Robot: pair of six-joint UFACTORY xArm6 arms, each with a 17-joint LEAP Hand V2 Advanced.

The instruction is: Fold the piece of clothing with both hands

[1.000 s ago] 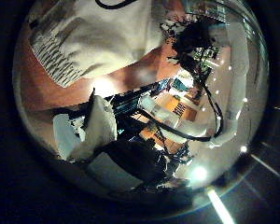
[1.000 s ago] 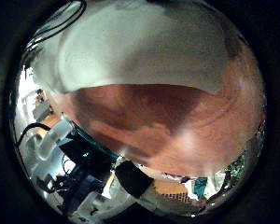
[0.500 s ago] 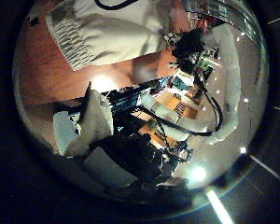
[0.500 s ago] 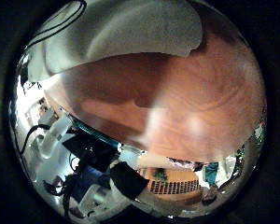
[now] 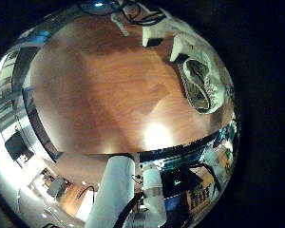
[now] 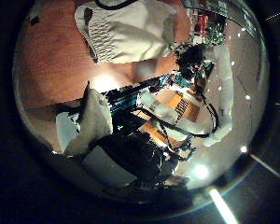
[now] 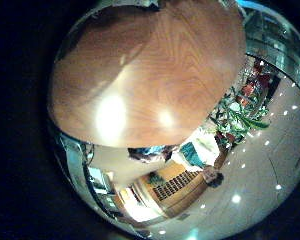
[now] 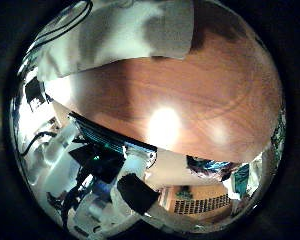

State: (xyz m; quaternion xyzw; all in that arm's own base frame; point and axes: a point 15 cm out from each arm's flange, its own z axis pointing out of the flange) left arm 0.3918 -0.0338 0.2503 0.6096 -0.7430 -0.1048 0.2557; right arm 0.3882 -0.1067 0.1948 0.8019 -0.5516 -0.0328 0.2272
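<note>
The piece of clothing [image 6: 131, 30] is held up off the wooden table [image 6: 56, 75] in the left thumb side palm view, its ribbed hem [image 6: 101, 37] towards the bare wood. The other arm [image 6: 221, 79] reaches down beside it, and its hand [image 6: 190, 60] hangs at the garment's edge; its fingers are too dark to read. In the right thumb side palm view the clothing [image 8: 120, 35] is a little away from the palm, with bare table [image 8: 190, 95] under it.
The table's edge [image 8: 110, 135] runs close under the right palm. Equipment [image 6: 131, 149] stands beyond the table in the left thumb side view.
The clothing fills less of the right thumb side view and more bare table shows, so that palm has drawn away from it. The left thumb side view has shifted along the garment.
</note>
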